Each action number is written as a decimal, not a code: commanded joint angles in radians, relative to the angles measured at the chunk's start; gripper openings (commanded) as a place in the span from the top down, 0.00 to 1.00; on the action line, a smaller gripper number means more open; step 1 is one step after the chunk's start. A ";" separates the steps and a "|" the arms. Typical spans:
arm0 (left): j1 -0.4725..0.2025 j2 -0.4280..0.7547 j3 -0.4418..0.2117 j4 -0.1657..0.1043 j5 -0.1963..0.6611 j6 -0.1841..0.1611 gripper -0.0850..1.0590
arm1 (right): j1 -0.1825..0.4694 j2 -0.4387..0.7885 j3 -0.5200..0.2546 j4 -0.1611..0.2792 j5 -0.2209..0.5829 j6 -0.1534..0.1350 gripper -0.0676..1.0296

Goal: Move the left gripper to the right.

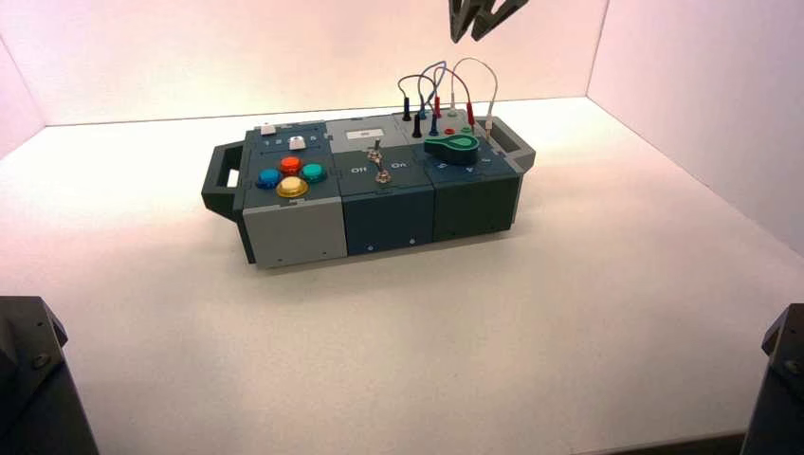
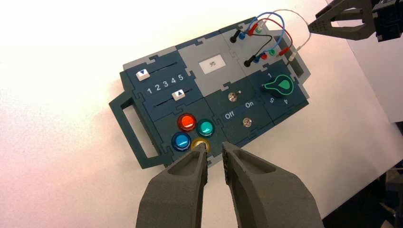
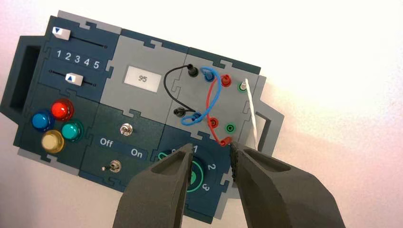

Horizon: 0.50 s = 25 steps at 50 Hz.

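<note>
Pale walls and a pale surface (image 1: 398, 341) surround the button box (image 2: 216, 88). The left pincer (image 2: 214, 146), which is the thing to be moved, hangs above the box's left part, its tips parted by a narrow gap with nothing between them. In its own wrist view the tips line up with the yellow button (image 2: 200, 145), apart from it as far as can be judged.

Beside that button sit the blue (image 2: 181, 141), red (image 2: 187, 122) and green (image 2: 206, 128) ones; beyond them, towards the robot's right, come the metal toggle switches (image 2: 240, 109), then the green knob (image 2: 278, 85) and the plugged wires (image 3: 216, 90). The right pincer (image 3: 212, 146) waits over that far end, spread a little wider and holding nothing.

As for progress, the move looks barely begun, if at all: the left pincer is over the button end, so most of the travel to the right likely remains. No end spot is named. Going far across would bring it near the right pincer, so a short, level shift seems wiser.
</note>
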 commanded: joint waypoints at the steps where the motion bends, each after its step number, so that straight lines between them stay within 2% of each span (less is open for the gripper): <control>1: -0.003 -0.003 -0.014 -0.003 -0.005 0.000 0.75 | 0.002 -0.021 -0.025 0.002 -0.006 -0.003 0.55; 25: -0.003 -0.005 -0.014 0.003 -0.005 0.005 0.75 | 0.003 -0.017 -0.029 0.000 -0.006 -0.005 0.55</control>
